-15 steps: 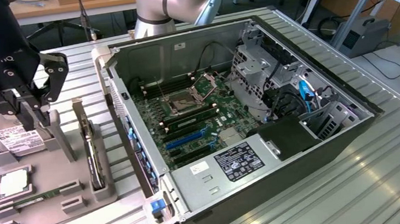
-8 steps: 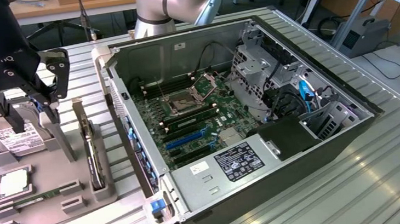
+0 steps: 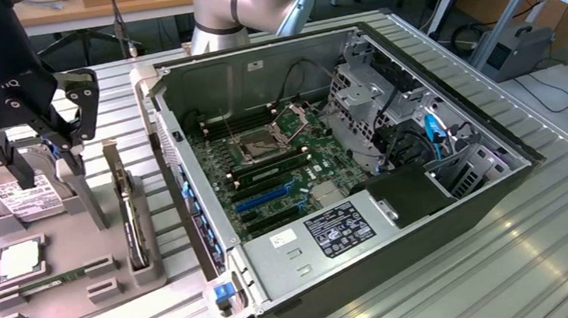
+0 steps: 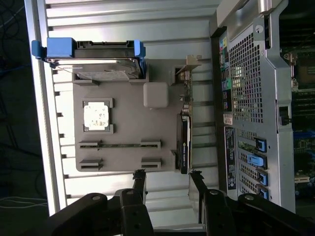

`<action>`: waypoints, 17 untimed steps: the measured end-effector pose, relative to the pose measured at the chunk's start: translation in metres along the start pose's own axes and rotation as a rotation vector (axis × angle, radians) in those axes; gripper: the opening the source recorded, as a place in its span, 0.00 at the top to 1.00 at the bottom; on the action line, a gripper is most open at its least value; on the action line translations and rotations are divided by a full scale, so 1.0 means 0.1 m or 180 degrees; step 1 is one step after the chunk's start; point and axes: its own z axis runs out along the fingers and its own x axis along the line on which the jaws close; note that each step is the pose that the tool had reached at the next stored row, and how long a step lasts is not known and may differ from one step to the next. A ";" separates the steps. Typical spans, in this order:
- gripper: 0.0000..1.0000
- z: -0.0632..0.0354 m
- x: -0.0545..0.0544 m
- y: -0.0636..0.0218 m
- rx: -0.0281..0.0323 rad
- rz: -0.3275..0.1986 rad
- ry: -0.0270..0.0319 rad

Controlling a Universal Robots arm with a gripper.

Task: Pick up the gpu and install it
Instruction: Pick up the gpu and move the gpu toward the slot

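Observation:
The gpu [image 3: 134, 220] stands on its edge in a slot of the grey holder tray [image 3: 66, 277], dark card with its silver bracket end [image 3: 113, 166] toward the back. My gripper [image 3: 47, 168] hangs above the tray, open, nothing between its fingers. In the wrist view the gpu [image 4: 184, 143] lies just ahead of the open gripper [image 4: 167, 178], closer to one finger [image 4: 196, 178] than to the other. The open computer case [image 3: 368, 159] lies beside the tray with its motherboard [image 3: 276, 183] and blue card slots [image 3: 265, 200] exposed.
The tray also holds a silver hard drive [image 4: 101, 66] in a blue carrier, a square processor [image 4: 97, 116] and a green memory stick [image 4: 120, 145]. The case's rear wall [image 4: 246, 98] runs close along the gpu's side of the tray. All rests on a ribbed metal table [image 3: 503, 263].

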 end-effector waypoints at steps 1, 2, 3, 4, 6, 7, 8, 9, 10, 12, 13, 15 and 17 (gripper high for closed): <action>0.52 0.016 0.00 0.000 0.0000 0.0000 0.0000; 0.52 0.034 0.00 0.000 0.0000 0.0000 0.0000; 0.52 0.040 0.00 0.000 0.0000 0.0000 0.0000; 0.52 0.043 0.00 0.000 0.0000 0.0000 0.0000; 0.52 0.050 0.00 0.000 0.0000 0.0000 0.0000; 0.52 0.053 0.00 0.000 0.0000 0.0000 0.0000; 0.52 0.056 0.00 0.000 0.0000 0.0000 0.0000; 0.52 0.059 0.00 -0.001 0.0000 0.0000 0.0000; 0.52 0.062 0.00 -0.001 0.0000 0.0000 0.0000; 0.52 0.068 0.00 -0.001 0.0000 0.0000 0.0000; 0.52 0.070 0.00 -0.001 0.0000 0.0000 0.0000; 0.52 0.076 0.00 -0.001 0.0000 0.0000 0.0000; 0.52 0.081 0.00 -0.001 0.0000 0.0000 0.0000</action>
